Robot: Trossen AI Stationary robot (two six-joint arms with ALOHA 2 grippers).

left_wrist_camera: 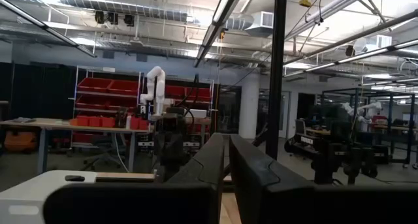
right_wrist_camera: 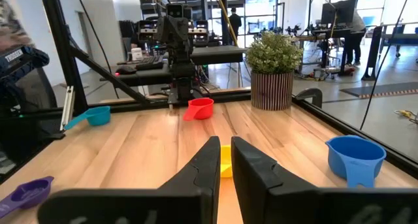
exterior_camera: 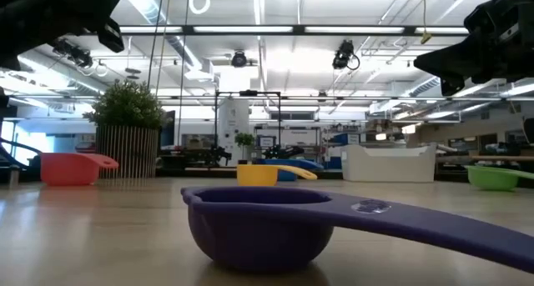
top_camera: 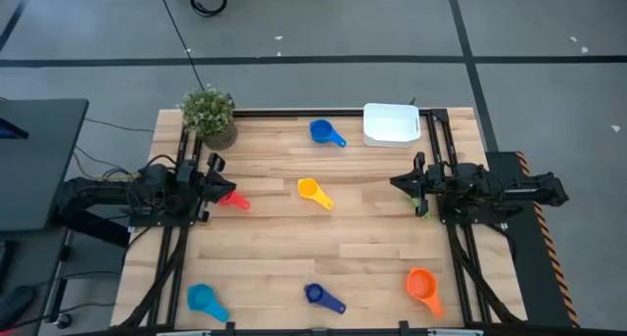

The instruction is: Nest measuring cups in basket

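I see both arms parked at the desk's side edges. The left gripper (top_camera: pixel 217 176) sits at the left edge with jaws nearly together, holding nothing; the red cup (top_camera: pixel 234 200) lies just beside it. The right gripper (top_camera: pixel 407 182) sits at the right edge, jaws likewise nearly closed and empty, with the green cup (top_camera: pixel 423 210) near it.

The white basket (top_camera: pixel 391 123) stands at the far edge, toward the right corner, with no cup in it. I count 7 cups spread over the desk:
- blue cup (top_camera: pixel 324 132) by the far edge
- yellow cup (top_camera: pixel 313 191) mid-desk
- light blue cup (top_camera: pixel 204 300) near the front left corner
- dark blue cup (top_camera: pixel 320 296) at the front edge
- orange cup (top_camera: pixel 422 286) toward the front right corner

A potted plant (top_camera: pixel 210 115) occupies the far left corner.
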